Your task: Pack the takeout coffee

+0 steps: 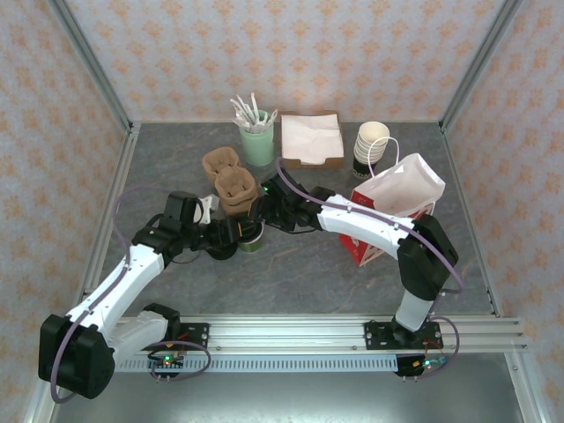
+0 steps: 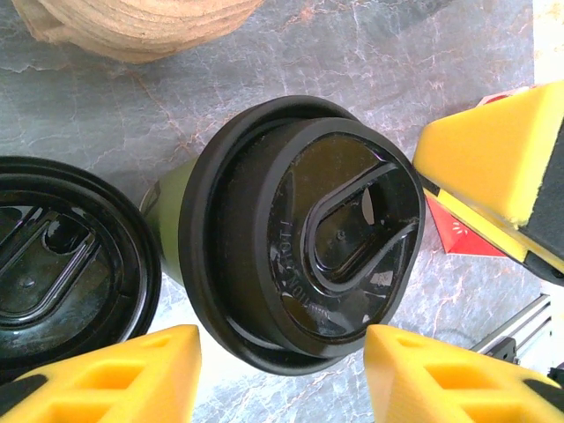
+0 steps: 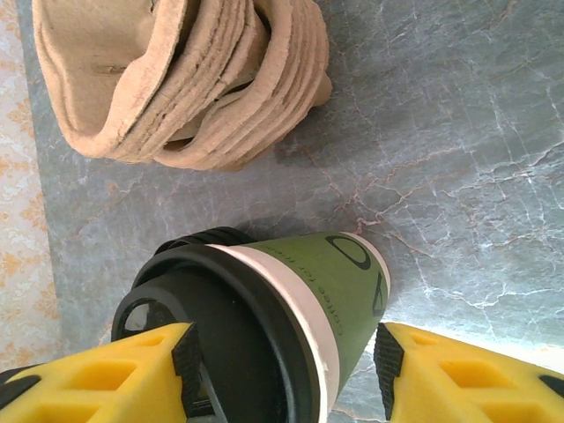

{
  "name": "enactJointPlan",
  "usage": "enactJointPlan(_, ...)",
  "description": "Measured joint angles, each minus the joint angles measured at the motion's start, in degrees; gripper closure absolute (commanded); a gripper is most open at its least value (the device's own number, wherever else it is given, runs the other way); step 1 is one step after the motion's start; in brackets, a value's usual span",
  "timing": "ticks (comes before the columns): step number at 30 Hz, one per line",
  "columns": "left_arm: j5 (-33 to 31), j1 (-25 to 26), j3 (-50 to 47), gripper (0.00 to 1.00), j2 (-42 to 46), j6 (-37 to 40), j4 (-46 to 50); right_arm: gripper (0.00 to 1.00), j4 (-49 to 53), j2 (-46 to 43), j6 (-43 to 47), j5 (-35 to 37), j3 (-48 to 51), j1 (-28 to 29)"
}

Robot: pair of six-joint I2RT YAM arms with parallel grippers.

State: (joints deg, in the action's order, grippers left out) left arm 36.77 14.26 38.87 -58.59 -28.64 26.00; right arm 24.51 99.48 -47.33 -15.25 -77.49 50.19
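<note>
Left of table centre, the left gripper (image 2: 282, 339) hangs over the work with its fingers partway apart. The near rim of a black lid (image 2: 308, 229) lies between the tips, and we cannot tell whether they pinch it or only straddle it. Just left of that sits a stack of spare lids (image 2: 62, 264), close enough to serve as the supply. The lid in question is already on the coffee cup (image 3: 344, 282), which stands on the table (image 3: 458, 132) at centre, just in front of the nested pulp cup carriers (image 3: 176, 79). Our reading: the lid is being seated, so the cup stays on the hard surface where it can take a downward push. The right gripper (image 3: 286, 348) reaches in from the other side and brackets the cup at middling width. One pad is at the lid side and the other is just beside the green wall. The frames do not settle whether contact is firm, but the posture fits steadying the cup against tipping. Well to the right stands the white and red paper bag (image 1: 401, 189), mouth open upward, which we judge to be the cup's destination. The cup is not yet in it. Writing: the cup wall carries a dark oval ring and a line of small print, too fine to read. The lid has embossed lettering around its dome, also illegible. A white mark shows on the bag's red panel in the left wrist view, and we cannot make it out.
</note>
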Motion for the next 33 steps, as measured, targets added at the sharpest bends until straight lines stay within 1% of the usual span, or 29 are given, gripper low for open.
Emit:
enactJointPlan(12, 0.2, 0.0, 0.4, 0.51, -1.9, -0.4, -1.6, 0.45, 0.0, -0.2, 0.0, 0.0, 0.0, 0.0)
enactJointPlan(22, 0.2, 1.0, 0.7, 0.49, -2.7, -0.4, -1.8, 0.45, 0.2, -1.2, 0.4, 0.0, 0.0, 0.0)
enactJointPlan(30, -0.5, 1.1, 2.6, 0.47, -2.7, 0.2, -1.2, 0.53, 0.9, -2.0, 1.1, 0.5, 0.8, 0.0)
enactJointPlan(33, -1.4, 1.1, 3.7, 0.45, -2.7, 0.2, -1.2, 0.53, 1.2, -2.4, 1.3, 0.5, 1.4, 0.0)
